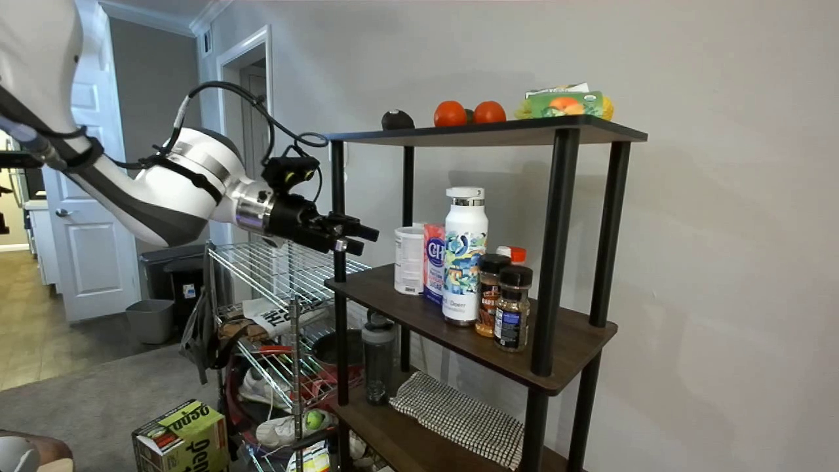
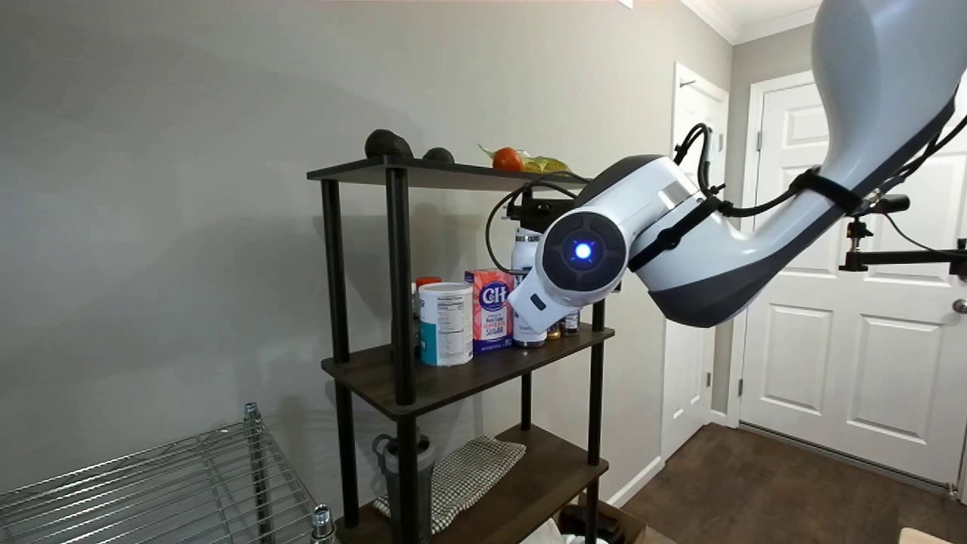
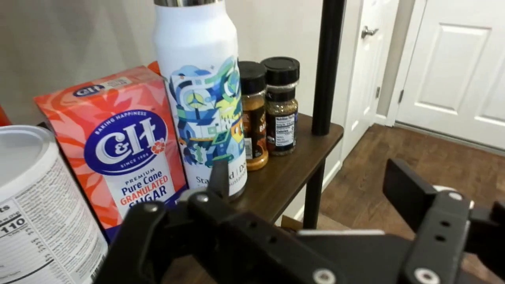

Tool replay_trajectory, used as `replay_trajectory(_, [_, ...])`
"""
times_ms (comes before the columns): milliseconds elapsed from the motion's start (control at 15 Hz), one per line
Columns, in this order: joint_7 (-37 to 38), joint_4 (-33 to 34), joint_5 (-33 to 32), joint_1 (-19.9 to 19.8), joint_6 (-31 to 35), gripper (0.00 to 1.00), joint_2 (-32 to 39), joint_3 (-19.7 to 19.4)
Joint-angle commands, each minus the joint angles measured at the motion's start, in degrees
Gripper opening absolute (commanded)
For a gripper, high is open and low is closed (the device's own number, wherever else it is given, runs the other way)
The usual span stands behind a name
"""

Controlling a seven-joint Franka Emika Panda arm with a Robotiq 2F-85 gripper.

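My gripper (image 3: 305, 171) is open, with nothing between its fingers. In an exterior view it hovers (image 1: 368, 240) at the near side of the dark shelf unit, a little above the middle shelf (image 1: 367, 288). The white bottle with a colourful print (image 3: 205, 98) stands upright behind the left finger in the wrist view; contact does not show. Left of it are a pink C&H sugar box (image 3: 110, 138) and a white canister (image 3: 43, 221). Right of it are two black-capped spice jars (image 3: 254, 118) (image 3: 282, 106). An exterior view shows the arm hiding the gripper and part of the bottle (image 2: 526, 245).
Tomatoes (image 1: 450, 113), avocados (image 1: 397, 120) and a green package (image 1: 567, 103) lie on the top shelf. Black posts (image 3: 328, 67) stand at the shelf corners. A grey shaker (image 1: 379, 357) and checked cloth (image 1: 459, 413) are on the lower shelf. A wire rack (image 1: 262, 275) stands beside it.
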Motion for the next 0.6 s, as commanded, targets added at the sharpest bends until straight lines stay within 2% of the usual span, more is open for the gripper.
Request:
replay_trajectory(0, [-0.99, -1.10, -6.99, -1.42, 1.67, 1.00, -0.58, 0.14])
replay_trajectory(400, [-0.29, -0.30, -14.97, -3.56, 2.22, 1.00, 1.30, -1.03])
replay_trajectory(467, [0.04, -0.34, -12.17, -2.91, 0.76, 1.00, 0.95, -0.22])
replay_trajectory(533, [0.04, -0.34, -13.08, -3.27, 0.83, 1.00, 1.21, -0.37])
